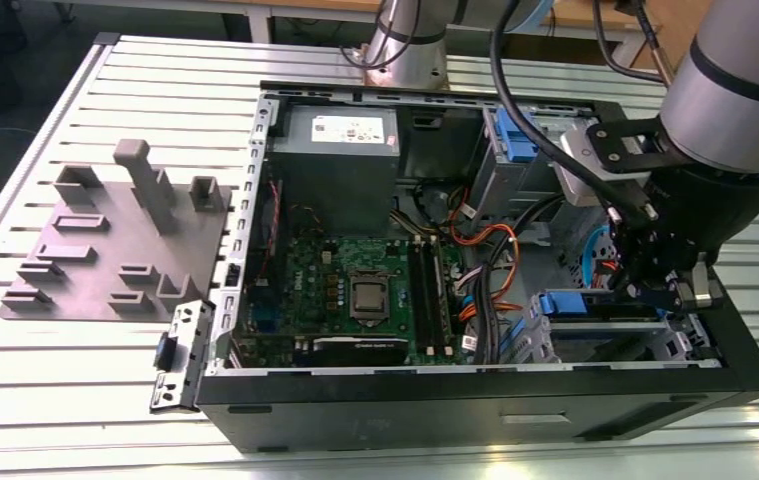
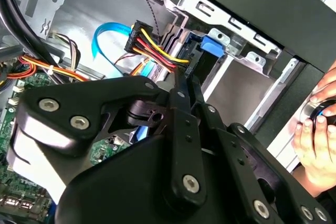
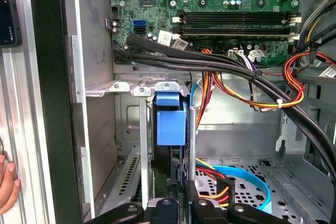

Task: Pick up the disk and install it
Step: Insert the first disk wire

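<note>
The disk [image 3: 170, 121] stands edge-on in a slot of the grey drive cage [image 3: 131, 129] at the case's front corner, on the exterior view's right. The bright blue end of its carrier [image 2: 212, 45] is plain in both wrist views and in the exterior view [image 1: 573, 303]. My gripper [image 1: 666, 295] reaches down into that corner of the open case. Its black fingers [image 3: 190, 192] are drawn close together on the disk's dark near edge. In the second wrist view the gripper [image 2: 184, 80] ends just short of the blue part.
Red, yellow and orange cable bundles [image 3: 247, 93] and a light blue ribbon cable [image 3: 247, 174] run beside the cage. The motherboard [image 1: 352, 290] fills the case middle, with the power supply [image 1: 339, 135] behind. A person's hand [image 2: 317, 140] rests outside the case wall. A grey fixture [image 1: 112, 245] lies on the slatted table.
</note>
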`<state>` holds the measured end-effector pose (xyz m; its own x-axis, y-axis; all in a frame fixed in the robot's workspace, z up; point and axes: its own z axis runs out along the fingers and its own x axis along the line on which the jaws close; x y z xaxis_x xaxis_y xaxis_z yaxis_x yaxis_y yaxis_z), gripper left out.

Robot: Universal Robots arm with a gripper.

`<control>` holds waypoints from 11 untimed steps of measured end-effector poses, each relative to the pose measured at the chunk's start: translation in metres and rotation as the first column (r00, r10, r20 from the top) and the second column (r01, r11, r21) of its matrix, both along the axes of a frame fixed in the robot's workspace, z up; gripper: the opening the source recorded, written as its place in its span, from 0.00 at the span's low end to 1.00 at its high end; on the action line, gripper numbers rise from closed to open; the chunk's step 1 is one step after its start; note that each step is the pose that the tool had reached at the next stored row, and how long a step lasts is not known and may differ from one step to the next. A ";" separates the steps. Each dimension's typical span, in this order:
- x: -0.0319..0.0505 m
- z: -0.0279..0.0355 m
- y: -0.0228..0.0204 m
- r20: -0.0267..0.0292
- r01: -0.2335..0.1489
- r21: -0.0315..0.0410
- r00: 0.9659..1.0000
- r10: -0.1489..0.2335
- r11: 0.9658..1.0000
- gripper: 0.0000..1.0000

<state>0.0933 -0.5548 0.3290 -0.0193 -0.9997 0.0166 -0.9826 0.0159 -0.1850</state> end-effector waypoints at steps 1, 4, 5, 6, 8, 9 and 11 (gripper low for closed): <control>0.0000 -0.0002 0.0000 0.000 0.000 0.000 1.000 0.000 1.000 0.16; 0.0001 -0.0021 0.0000 0.000 0.001 0.001 1.000 -0.001 1.000 0.16; 0.0001 -0.0027 0.0000 0.000 0.001 0.001 1.000 -0.001 1.000 0.16; 0.0001 -0.0029 0.0000 0.000 0.001 0.001 1.000 -0.001 1.000 0.16; 0.0001 -0.0031 0.0000 0.000 0.001 0.001 1.000 -0.001 1.000 0.16; 0.0001 -0.0032 0.0000 0.000 0.001 0.001 1.000 -0.001 1.000 0.16; 0.0001 -0.0032 0.0000 0.000 0.002 0.001 1.000 -0.002 1.000 0.16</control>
